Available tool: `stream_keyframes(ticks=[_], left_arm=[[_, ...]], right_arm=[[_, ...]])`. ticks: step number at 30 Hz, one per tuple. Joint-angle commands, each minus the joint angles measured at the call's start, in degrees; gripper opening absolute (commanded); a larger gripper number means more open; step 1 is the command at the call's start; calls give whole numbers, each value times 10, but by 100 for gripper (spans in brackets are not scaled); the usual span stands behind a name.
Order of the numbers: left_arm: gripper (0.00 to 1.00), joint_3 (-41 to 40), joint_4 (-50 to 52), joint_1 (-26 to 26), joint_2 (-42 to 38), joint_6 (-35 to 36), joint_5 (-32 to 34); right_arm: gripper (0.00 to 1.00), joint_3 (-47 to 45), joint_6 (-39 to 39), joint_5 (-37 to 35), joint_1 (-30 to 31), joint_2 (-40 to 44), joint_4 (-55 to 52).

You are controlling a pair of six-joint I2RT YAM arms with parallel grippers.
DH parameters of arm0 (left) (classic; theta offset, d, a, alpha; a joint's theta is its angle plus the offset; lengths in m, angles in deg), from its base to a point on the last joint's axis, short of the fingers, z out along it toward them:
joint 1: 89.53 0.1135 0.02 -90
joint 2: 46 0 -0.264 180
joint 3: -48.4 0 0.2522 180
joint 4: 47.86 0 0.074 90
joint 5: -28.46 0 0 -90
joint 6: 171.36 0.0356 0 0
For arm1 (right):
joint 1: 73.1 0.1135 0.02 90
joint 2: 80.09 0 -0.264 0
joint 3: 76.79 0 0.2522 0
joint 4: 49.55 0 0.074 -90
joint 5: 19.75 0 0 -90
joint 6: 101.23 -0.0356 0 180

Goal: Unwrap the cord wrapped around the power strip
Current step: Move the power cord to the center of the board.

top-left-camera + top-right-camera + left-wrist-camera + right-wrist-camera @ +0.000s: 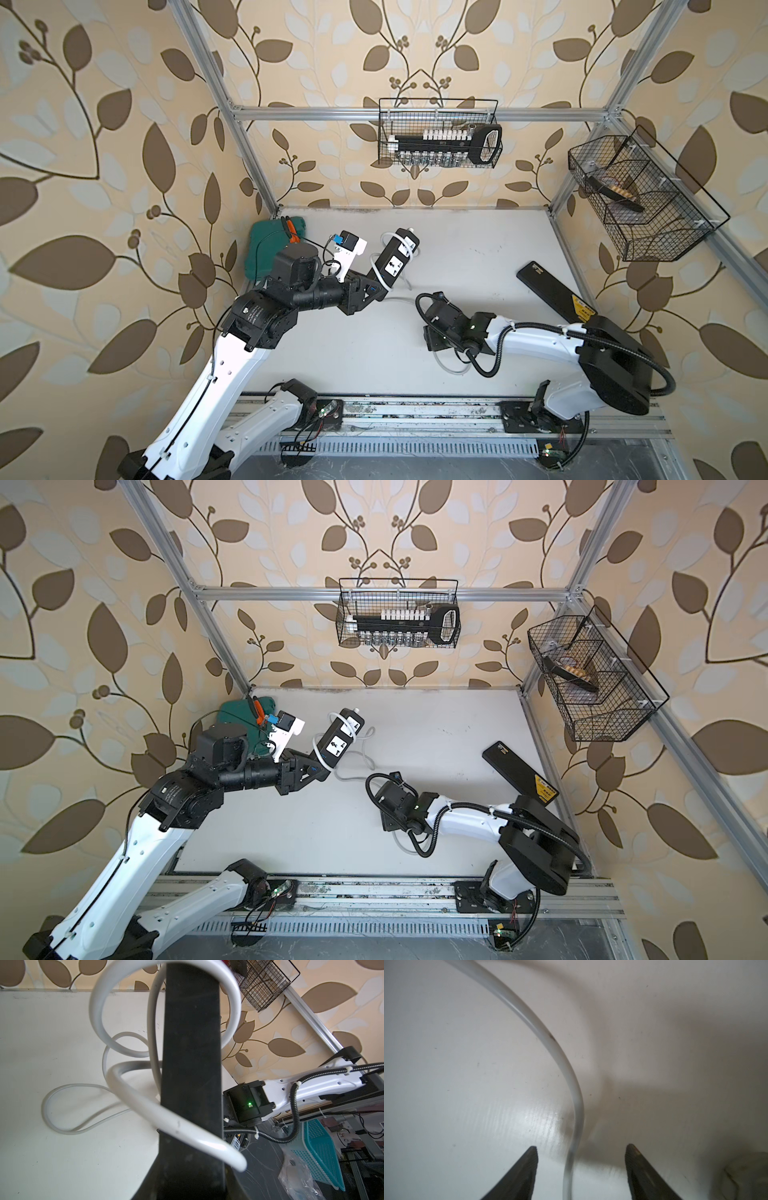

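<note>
The left gripper (pixel 377 291) clamps the lower end of the black plastic power strip with white socket faces (pixel 397 254), lifted and tilted. The right gripper (pixel 581 1146) is spread, the light grey round cord (pixel 572 1084) between its jaws, touching neither. Best now: close squarely, then pull away from the strip. Only the left wrist view shows loose turns crossing the strip's back; only the right wrist view, the jaw gap.
</note>
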Motion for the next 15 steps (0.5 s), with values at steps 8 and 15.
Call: stream_keyframes(ticks=[8, 15], left_arm=[[0, 7, -20, 7, -23, 1, 17], [0, 6, -10, 6, -58, -14, 40]], right_arm=[[9, 34, 67, -25, -74, -42, 29], [0, 163, 205, -7, -257, -44, 9]])
